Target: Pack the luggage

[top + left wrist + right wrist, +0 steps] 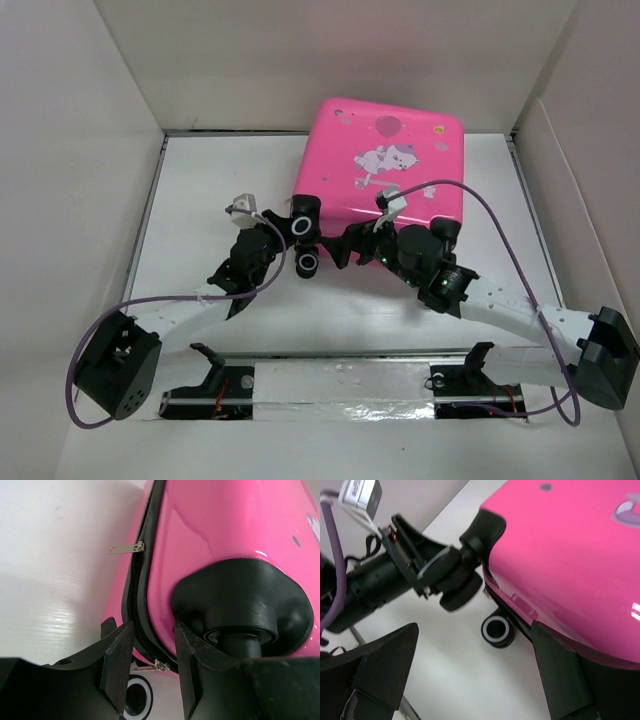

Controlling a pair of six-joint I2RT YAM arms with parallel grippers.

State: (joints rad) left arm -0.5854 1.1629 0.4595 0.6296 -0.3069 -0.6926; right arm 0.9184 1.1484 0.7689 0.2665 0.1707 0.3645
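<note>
On the far side of the white table (200, 180), what is the pink shape? (Desk)

That is the luggage (400, 160), lying flat and zipped shut with its stickered shell up. A cartoon animal (385, 160) and a balloon (386, 125) face the overhead camera. It sits right of centre, close to the back wall (330, 60) of the white enclosure. (Photographer)

And the two arms? (Desk)

Both reach to the case's near edge. The left gripper (152, 624) is at the near left corner, where two black caster wheels stick out: a far wheel (304, 226) and a near wheel (307, 263), each ringed in white. Its fingers (117, 660) stand narrowly apart, one on either side of the zip seam (136, 590). Its wrist camera shows a metal zip pull (150, 666) lying across the gap low down. Whether the pads press on anything cannot be told. A second zip pull (127, 548) juts sideways farther along the seam. (Photographer)

The other one? (Desk)

The right gripper (474, 625) is just beside the left one, along the same near edge. Its jaws are spread wide, with bare table and the near wheel showing between them. One finger (565, 675) sits low beside the pink shell, and I cannot tell whether it touches. In the overhead view a purple cable (490, 205) from the right arm arcs across the case's near right corner. (Photographer)
</note>
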